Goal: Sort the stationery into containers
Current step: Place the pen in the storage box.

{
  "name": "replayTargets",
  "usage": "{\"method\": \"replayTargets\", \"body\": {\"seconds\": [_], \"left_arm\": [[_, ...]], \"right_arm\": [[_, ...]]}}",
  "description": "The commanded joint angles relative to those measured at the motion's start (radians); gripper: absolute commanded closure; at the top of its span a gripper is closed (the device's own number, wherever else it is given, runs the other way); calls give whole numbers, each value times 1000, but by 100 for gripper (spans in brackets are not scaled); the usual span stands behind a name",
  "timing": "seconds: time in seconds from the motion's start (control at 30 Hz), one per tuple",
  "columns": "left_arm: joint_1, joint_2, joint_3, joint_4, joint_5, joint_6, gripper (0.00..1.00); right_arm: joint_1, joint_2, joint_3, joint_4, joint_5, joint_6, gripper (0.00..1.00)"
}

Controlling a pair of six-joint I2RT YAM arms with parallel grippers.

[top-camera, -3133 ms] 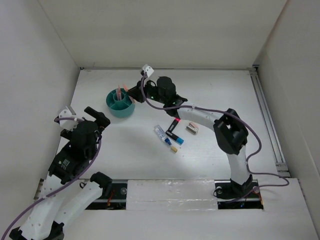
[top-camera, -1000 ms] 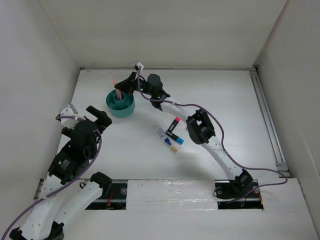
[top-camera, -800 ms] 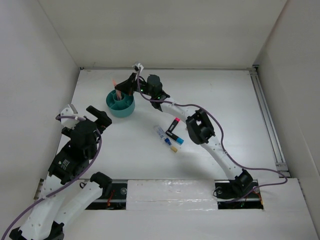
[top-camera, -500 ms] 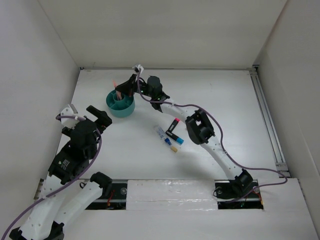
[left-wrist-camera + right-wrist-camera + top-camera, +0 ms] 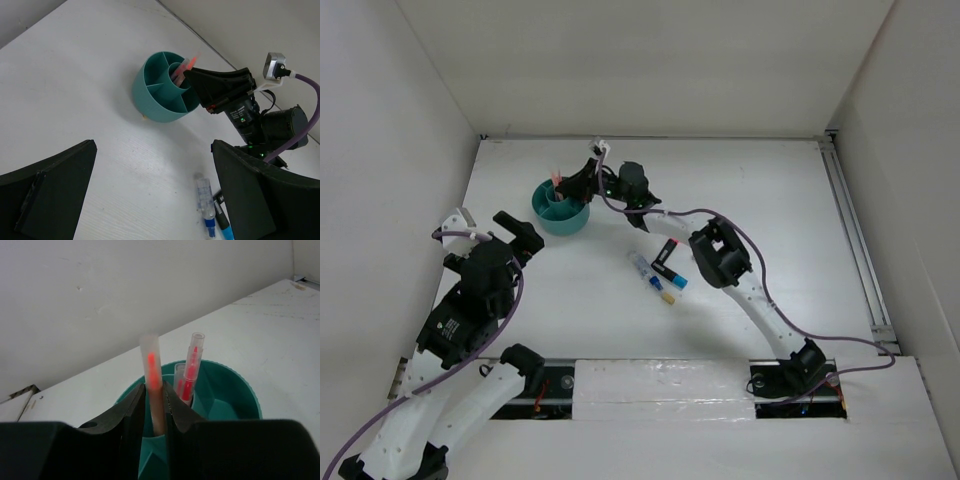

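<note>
The teal container (image 5: 561,210) stands at the back left of the table. My right gripper (image 5: 570,184) reaches over its rim. In the right wrist view its jaws (image 5: 155,390) are starting to open around a pen with a frosted cap and pink-red tip (image 5: 151,365). The pen stands upright with its lower end inside the container (image 5: 240,385). Two more pink-red pens (image 5: 190,371) stand in the centre tube. A clear pen with a blue cap (image 5: 642,268), a black marker with a pink cap (image 5: 666,254) and a small tan block (image 5: 668,297) lie mid-table. My left gripper (image 5: 485,225) is open and holds nothing.
White walls close in the table at the back and on both sides. The right arm stretches across the middle of the table, its elbow (image 5: 720,255) just right of the loose pens. In the left wrist view the container (image 5: 165,89) and the clear pen (image 5: 205,197) lie ahead of the open jaws.
The right gripper has drawn slightly left and lower over the cup, and the pen in it now stands deeper in the container. The left arm has not moved.
</note>
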Motion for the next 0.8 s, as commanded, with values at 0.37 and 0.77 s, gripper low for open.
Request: {"method": "replayTargets", "body": {"seconds": [0.37,0.77], "left_arm": [[5,3,-10,36,-2,16,0],[5,12,-10,36,-2,36,0]], "right_arm": [[-3,-248,-208,226,-87,14,63],[-75,-865,-846,-142,348,-114,0]]}}
